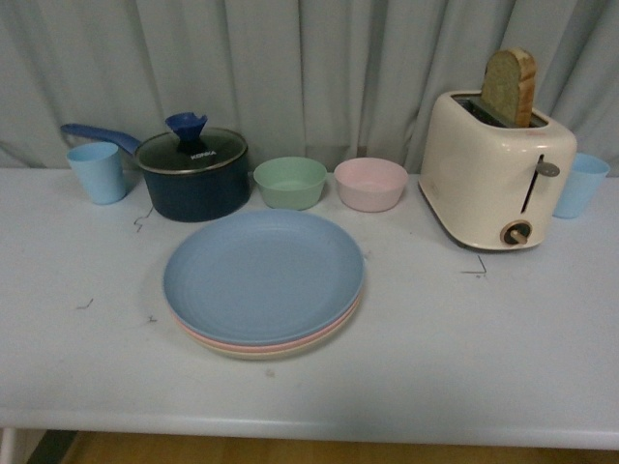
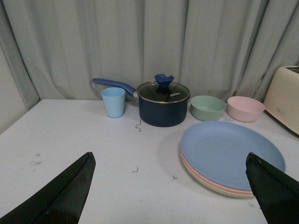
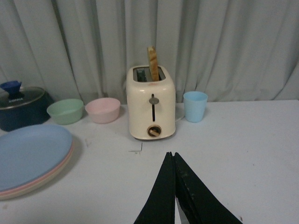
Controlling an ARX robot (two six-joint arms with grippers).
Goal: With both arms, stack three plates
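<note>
- Landmark: the stack of plates, the blue plate (image 1: 263, 275) on top, the pink plate (image 1: 319, 337) showing as a thin edge under it and the beige plate (image 1: 280, 352) at the bottom, resting on the tabletop (image 1: 484, 358) near its front middle. By my reading all three are already stacked and fairly well centred on one another.
- Far left of the stack, a light blue cup (image 1: 97, 172) stands upright. It is well apart from the plates and at little risk.
- Behind the stack and to its left, the dark saucepan (image 1: 193, 179) with its glass lid sits close; its long handle points away leftward. An arm swinging wide could catch that handle and drag the pan.
- The left pincer (image 2: 170, 186), seen only in its wrist view, has its jaws spread wide and holds nothing. It hangs to the left of the stack, one finger overlapping the plates' near rim in that view. If it dips, that finger could knock the rim and slide the top plate off centre.
- Just behind the stack, the green bowl (image 1: 290, 183) and pink bowl (image 1: 370, 184) are light and would skid if nudged.
- Right of the stack, the toaster (image 1: 496, 169) holds a bread slice (image 1: 510, 87), with a second blue cup (image 1: 581, 185) beyond it.
- The right pincer (image 3: 174, 186) has its jaws pressed together, empty, to the right of the stack; a careless sweep could hit the toaster.
</note>
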